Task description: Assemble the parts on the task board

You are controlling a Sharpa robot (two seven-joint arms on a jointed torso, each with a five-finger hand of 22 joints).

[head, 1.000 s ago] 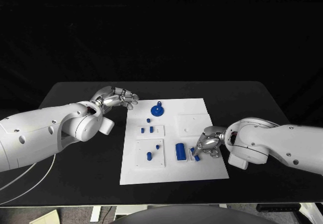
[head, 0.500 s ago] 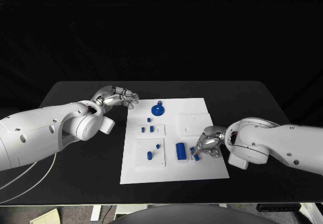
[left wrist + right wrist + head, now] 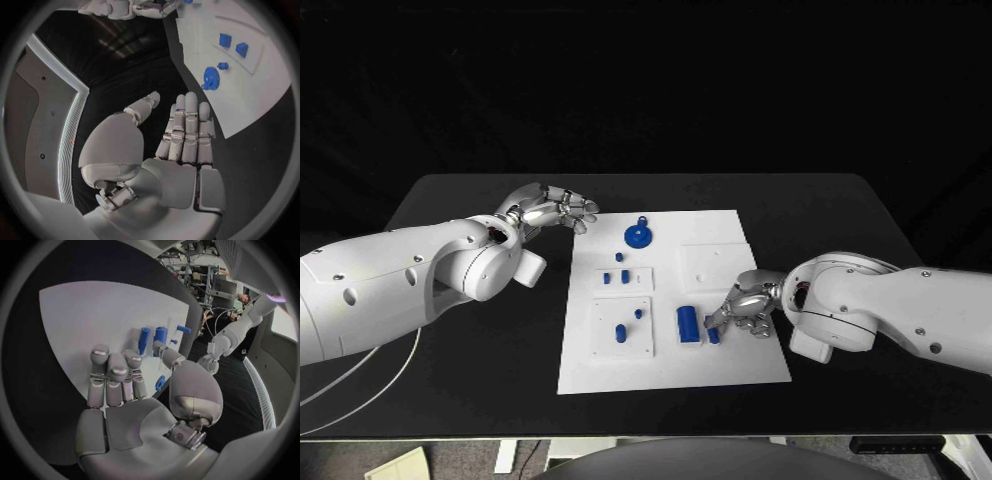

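Hovering over the right side of the white task board (image 3: 668, 360), right hand (image 3: 744, 308) touches a small blue peg (image 3: 714, 335) with its fingers; a firm pinch cannot be confirmed. Blue cylinder (image 3: 687, 323) lies just left of it. Left hand (image 3: 553, 210), upper left of centre on the desk (image 3: 459, 350), holds nothing, fingers loosely apart. Blue round part (image 3: 636, 236) near the board's top.

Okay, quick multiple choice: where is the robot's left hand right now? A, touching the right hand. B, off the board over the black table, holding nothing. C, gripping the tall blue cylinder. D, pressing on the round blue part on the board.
B: the left hand is off the task board, by its far left corner over the black table, fingers apart and holding nothing, apart from the round blue part.
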